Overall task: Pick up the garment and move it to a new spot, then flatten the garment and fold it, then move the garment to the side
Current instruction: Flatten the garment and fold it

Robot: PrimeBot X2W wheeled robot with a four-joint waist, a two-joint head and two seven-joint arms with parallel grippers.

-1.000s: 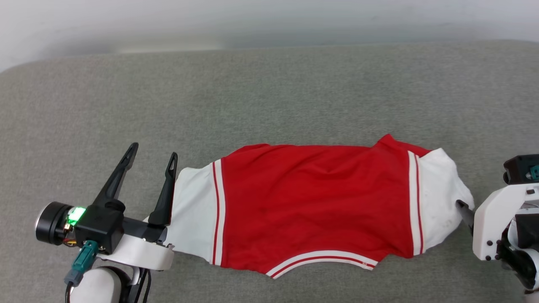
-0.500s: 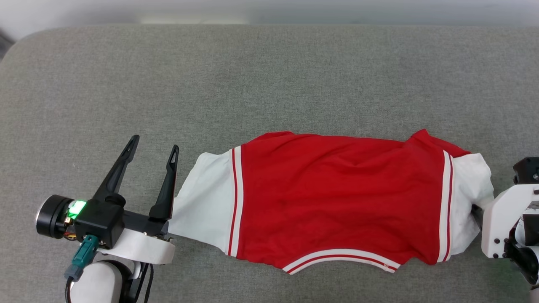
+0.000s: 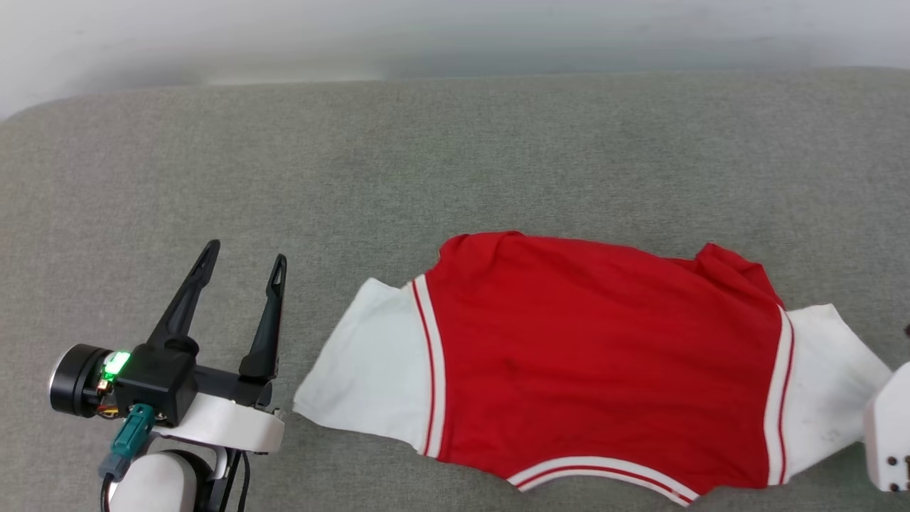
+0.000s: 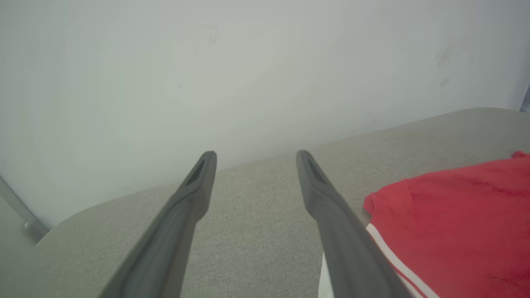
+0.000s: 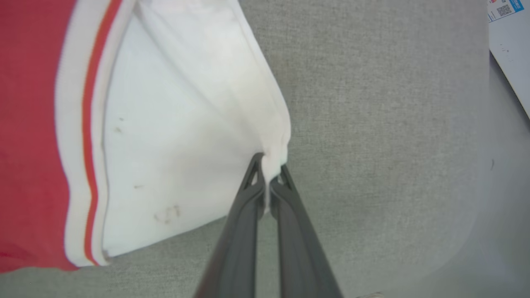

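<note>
The garment (image 3: pixel 604 363) lies flat on the grey cushion, red body in the middle, a white sleeve at each end, striped collar trim at its near edge. No numerals show. My left gripper (image 3: pixel 245 252) stands open and empty, a short gap left of the left sleeve (image 3: pixel 370 355); in the left wrist view its fingers (image 4: pixel 255 154) spread wide with the red cloth (image 4: pixel 455 219) to their right. In the right wrist view my right gripper (image 5: pixel 271 162) is shut on the outer edge of the right white sleeve (image 5: pixel 182 136), which is drawn taut. My right arm's white housing (image 3: pixel 889 444) shows at the frame's edge.
The grey fabric surface (image 3: pixel 426 163) stretches wide behind and left of the garment, ending at a pale wall (image 3: pixel 455 28). In the right wrist view the cushion's edge runs down the right side, with a white labelled sheet (image 5: pixel 503 8) beyond it.
The garment has slid to the right, away from my left gripper, whose finger no longer touches the left sleeve. My right arm has drawn right, mostly out of the head view. The camera also shifted.
</note>
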